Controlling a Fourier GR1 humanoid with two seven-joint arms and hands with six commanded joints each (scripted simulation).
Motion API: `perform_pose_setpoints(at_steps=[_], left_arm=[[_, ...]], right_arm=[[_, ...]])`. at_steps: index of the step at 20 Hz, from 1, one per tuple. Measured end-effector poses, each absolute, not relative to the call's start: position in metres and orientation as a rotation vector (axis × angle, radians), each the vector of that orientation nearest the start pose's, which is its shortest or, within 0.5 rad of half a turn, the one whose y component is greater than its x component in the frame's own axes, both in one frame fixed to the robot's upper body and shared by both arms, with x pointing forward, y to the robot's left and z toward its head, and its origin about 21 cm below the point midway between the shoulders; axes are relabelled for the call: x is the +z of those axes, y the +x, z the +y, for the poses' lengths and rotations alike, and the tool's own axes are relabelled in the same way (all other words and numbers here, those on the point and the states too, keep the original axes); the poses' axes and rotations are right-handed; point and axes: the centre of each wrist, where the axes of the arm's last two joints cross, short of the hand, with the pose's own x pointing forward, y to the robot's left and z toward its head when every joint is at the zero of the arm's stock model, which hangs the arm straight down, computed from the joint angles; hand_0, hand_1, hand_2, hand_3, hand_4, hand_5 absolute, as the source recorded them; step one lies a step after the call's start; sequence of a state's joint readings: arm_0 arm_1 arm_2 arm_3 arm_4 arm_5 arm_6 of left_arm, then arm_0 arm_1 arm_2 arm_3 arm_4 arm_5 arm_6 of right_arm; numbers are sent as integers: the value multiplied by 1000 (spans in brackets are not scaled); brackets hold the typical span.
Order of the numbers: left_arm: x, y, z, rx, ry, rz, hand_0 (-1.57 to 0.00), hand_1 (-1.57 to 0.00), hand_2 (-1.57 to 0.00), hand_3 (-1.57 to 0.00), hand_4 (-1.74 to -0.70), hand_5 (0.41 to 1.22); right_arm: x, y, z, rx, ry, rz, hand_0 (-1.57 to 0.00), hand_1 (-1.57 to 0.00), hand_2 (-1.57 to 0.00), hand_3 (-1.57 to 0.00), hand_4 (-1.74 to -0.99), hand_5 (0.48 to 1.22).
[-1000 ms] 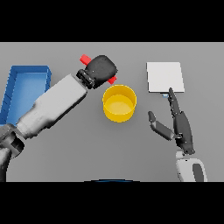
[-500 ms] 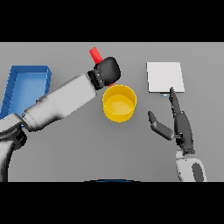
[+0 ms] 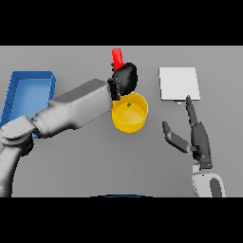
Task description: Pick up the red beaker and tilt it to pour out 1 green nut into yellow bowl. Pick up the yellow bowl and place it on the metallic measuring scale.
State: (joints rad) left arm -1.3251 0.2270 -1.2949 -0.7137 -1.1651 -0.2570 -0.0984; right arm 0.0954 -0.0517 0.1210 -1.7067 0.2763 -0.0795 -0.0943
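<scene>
My left hand (image 3: 125,79) is shut on the red beaker (image 3: 117,58), whose red end sticks up and away past the hand. The hand hangs over the far rim of the yellow bowl (image 3: 129,121), which stands in the middle of the grey table. A small green nut (image 3: 128,105) shows inside the bowl near its far wall. The metallic measuring scale (image 3: 178,83), a pale square plate, lies to the right of the bowl and further back. My right hand (image 3: 199,137) rests open in front of the scale, fingers straight and pointing at it, thumb out to the left.
A blue tray (image 3: 19,97) lies at the table's left side, partly behind my left forearm (image 3: 71,111), which crosses from the lower left toward the bowl.
My left hand has carried the beaker to the right and over the bowl's far rim, tipping it more upright in the view. A green nut now shows in the bowl. The right hand has stayed put.
</scene>
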Motion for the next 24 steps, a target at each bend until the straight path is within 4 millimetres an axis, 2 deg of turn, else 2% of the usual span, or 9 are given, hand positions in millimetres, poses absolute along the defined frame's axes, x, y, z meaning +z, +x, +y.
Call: perform_pose_setpoints(at_steps=[4,6,10,12,15,17,20,22,24], left_arm=[[116,401,12,2498,-1284,719,-1571,-1571,-1571,-1571,-1720,1221],[127,402,7,2476,-1275,690,-1571,-1571,-1571,-1571,-1721,1221],[186,425,10,2380,-1429,643,-1571,-1571,-1571,-1571,-1725,1221],[217,434,14,2367,-1516,725,-1571,-1571,-1571,-1179,-1731,1221],[275,454,40,2362,-1770,878,-1571,-1571,-1571,-1370,-1727,1221],[305,464,59,2404,-1911,1118,-1571,-1571,-1571,-1443,-1732,1221],[336,479,116,2447,-2115,1708,-1571,-1571,-1571,-1417,-1736,1221],[340,485,154,2415,-2220,2065,-1571,-1571,-1571,-1394,-1738,1221],[335,489,199,2294,-2319,2404,-1571,-1571,-1571,-1458,-1739,1221]], right_arm=[[11,225,-216,261,-240,-1726,1,1,1,1,-1154,635],[13,225,-215,247,-226,-1740,1,1,1,1,-1153,636],[10,227,-215,250,-197,-1743,1,1,1,1,-1154,654],[11,226,-217,273,-212,-1755,1,1,1,1,-1160,660],[10,227,-214,274,-212,-1752,1,1,1,1,-1160,661],[12,230,-213,263,-184,-1758,1,1,1,1,-1152,652],[11,231,-213,295,-242,-1746,1,1,1,1,-1144,633],[10,231,-210,293,-245,-1751,1,1,1,1,-1129,625],[8,234,-208,262,-185,-1761,1,1,1,1,-1093,623]])
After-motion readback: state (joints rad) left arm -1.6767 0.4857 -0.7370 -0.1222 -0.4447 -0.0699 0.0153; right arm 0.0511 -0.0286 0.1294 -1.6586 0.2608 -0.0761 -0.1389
